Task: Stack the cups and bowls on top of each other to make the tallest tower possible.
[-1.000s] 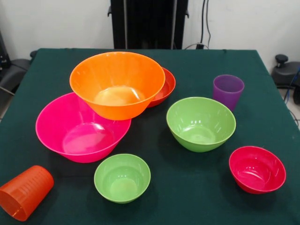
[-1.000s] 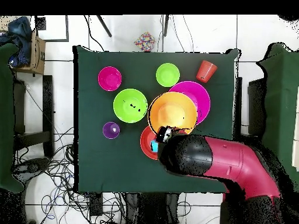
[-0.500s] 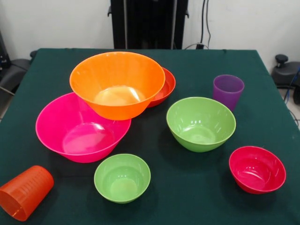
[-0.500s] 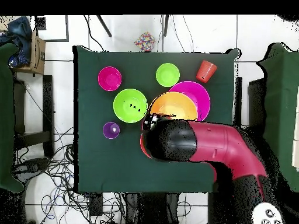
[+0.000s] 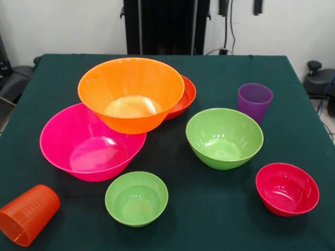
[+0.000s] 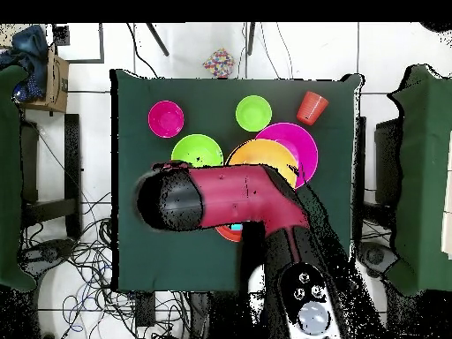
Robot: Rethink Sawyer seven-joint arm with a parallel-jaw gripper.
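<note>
green-cloth table (image 5: 209,219), front view: large orange bowl (image 5: 131,91) leans on the shallow red-orange bowl (image 5: 184,97) and the pink bowl (image 5: 86,144), no real tower yet. purple cup (image 5: 255,101) upright at right, directly below two dark hand (image 5: 240,7) tips at the top edge; can't tell its opening. overhead view: arm (image 6: 225,199) lies across the table, hiding the purple cup.

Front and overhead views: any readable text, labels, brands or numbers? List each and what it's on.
None can be read.
Lying translucent orange plastic cup: faint ridged marks on its side, too blurred to read as text.
Red and black robot arm: round buttons near the base, no legible lettering.
Glossy plastic bowls and upright translucent purple cup: plain, no markings.
</note>
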